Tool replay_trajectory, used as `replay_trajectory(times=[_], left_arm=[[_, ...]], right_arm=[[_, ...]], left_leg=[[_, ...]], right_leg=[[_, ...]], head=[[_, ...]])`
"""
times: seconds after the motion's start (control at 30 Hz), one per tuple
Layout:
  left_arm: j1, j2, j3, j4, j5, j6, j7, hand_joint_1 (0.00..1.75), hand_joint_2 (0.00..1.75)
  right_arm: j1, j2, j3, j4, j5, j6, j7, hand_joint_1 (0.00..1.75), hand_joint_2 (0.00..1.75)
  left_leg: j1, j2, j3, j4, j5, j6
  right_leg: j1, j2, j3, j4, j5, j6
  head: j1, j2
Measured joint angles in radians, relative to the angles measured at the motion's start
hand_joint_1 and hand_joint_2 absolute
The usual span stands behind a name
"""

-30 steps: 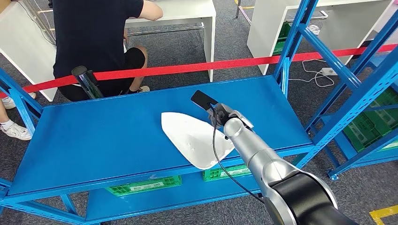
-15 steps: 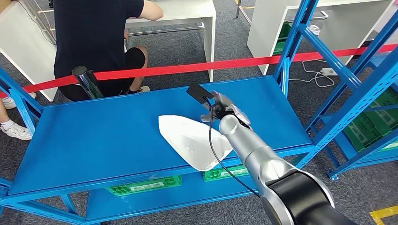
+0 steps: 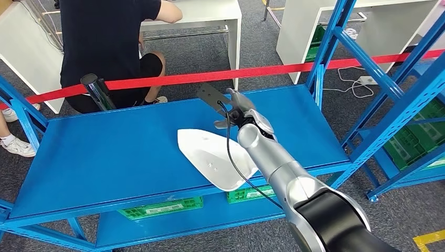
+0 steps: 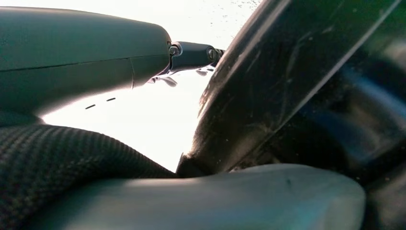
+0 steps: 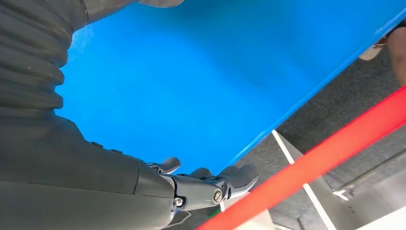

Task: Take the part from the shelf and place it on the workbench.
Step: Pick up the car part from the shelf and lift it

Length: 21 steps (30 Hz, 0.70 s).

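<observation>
1. Right hand (image 3: pixel 237 111) hovers over the shelf (image 3: pixel 105 152) just behind the part, fingers spread, nothing held. Left hand (image 4: pixel 143 62): can't tell its state.
2. White part (image 3: pixel 215 157) lies flat on the shelf near the front edge, beside the right forearm.
3. Risk: forearm or its cable nudges the part off the front edge; thin, flat, smooth shell, so prob hard to pinch.
4. Surroundings: red barrier tape (image 3: pixel 210 76) behind the shelf, person (image 3: pixel 105 42) seated beyond, green crates (image 3: pixel 162 208) on the lower level.
</observation>
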Motion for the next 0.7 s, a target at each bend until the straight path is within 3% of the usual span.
replay_trajectory(times=[0.1,0.37,0.67,0.7], left_arm=[[0.000,0.000,0.001,0.000,-0.002,0.000,0.000,0.00,0.00],[-0.003,0.000,0.001,0.000,-0.014,0.000,0.009,0.00,0.00],[-0.004,-0.001,0.002,0.000,-0.018,0.000,0.012,0.00,0.00],[-0.004,-0.001,0.002,0.000,-0.018,0.000,0.012,0.00,0.00]], right_arm=[[0.001,0.005,0.006,-0.008,0.000,0.005,0.000,0.00,0.00],[0.014,0.013,0.057,0.005,0.011,0.139,0.037,0.00,0.00],[0.027,0.018,0.107,0.026,0.027,0.173,0.063,0.00,0.00],[0.027,0.018,0.111,0.027,0.029,0.174,0.067,0.00,0.44]], left_leg=[[0.000,0.000,0.000,0.000,0.000,0.000],[0.000,0.000,0.000,0.000,0.000,0.000],[0.000,-0.001,0.000,0.000,0.000,0.000],[0.000,-0.001,0.000,0.000,0.000,0.000]], right_leg=[[0.000,0.000,0.000,0.000,0.000,0.000],[0.000,0.000,0.000,0.000,0.000,0.000],[0.000,0.000,0.000,0.000,-0.001,0.000],[0.000,0.000,0.000,0.000,-0.001,0.000]], head=[[0.000,0.000],[0.000,0.000],[0.000,0.000],[0.000,0.000]])
